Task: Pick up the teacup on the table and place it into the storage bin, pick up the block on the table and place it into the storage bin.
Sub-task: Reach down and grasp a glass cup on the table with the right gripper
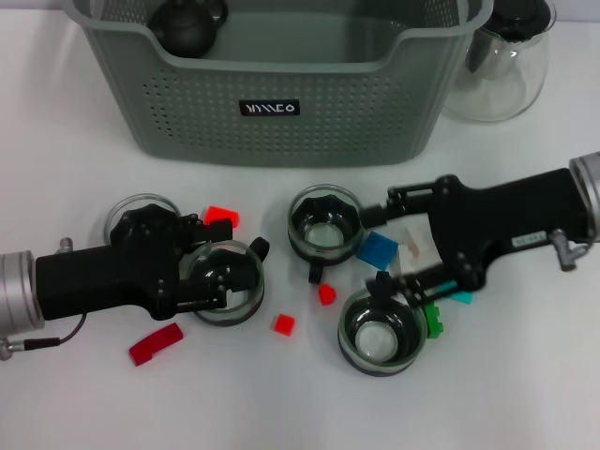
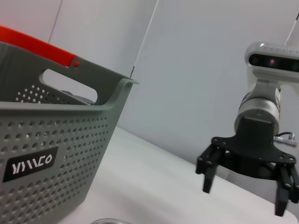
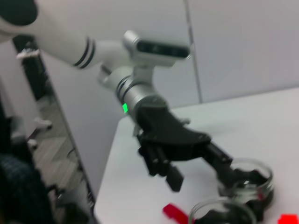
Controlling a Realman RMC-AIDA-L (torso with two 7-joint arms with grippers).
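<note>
Several glass teacups stand on the white table. One teacup (image 1: 222, 281) lies under my left gripper (image 1: 230, 267), which is open with its fingers spread around the rim; from the right wrist the left gripper (image 3: 203, 175) reaches a cup (image 3: 245, 175). A second teacup (image 1: 325, 225) and a third (image 1: 380, 333) flank my right gripper (image 1: 375, 248), open above a blue block (image 1: 378, 250). Small red blocks (image 1: 326, 293) (image 1: 283, 324) lie between the cups. The grey-green storage bin (image 1: 281, 108) stands behind, with a black teapot (image 1: 187, 23) inside.
A glass carafe (image 1: 502, 66) stands right of the bin. Another cup (image 1: 131, 211) is half hidden behind the left gripper. A long red piece (image 1: 155, 344), a red block (image 1: 222, 216), a green one (image 1: 433, 319) and a teal one (image 1: 459, 297) are scattered about.
</note>
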